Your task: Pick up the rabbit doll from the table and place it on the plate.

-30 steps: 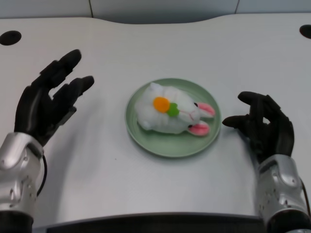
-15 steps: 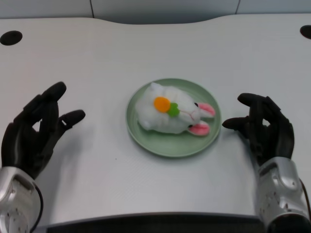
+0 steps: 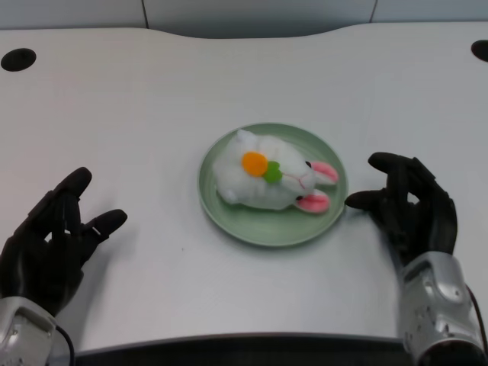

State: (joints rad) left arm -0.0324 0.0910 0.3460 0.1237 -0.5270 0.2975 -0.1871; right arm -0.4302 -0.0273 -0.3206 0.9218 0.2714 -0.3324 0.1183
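The white rabbit doll (image 3: 263, 177) lies on its back on the green plate (image 3: 221, 206) at the table's middle, pink ears pointing right, an orange and green carrot patch on its belly. My left hand (image 3: 49, 244) hovers at the lower left, well away from the plate, fingers spread and holding nothing. My right hand (image 3: 409, 210) waits just right of the plate's rim, fingers loosely curled.
The white table (image 3: 152, 99) has a black round hole at the far left corner (image 3: 17, 59) and another at the far right edge (image 3: 479, 49). The table's front edge runs along the bottom of the view.
My left hand has drawn back toward me and down to the lower left, away from the plate. The rabbit doll and plate have not moved.
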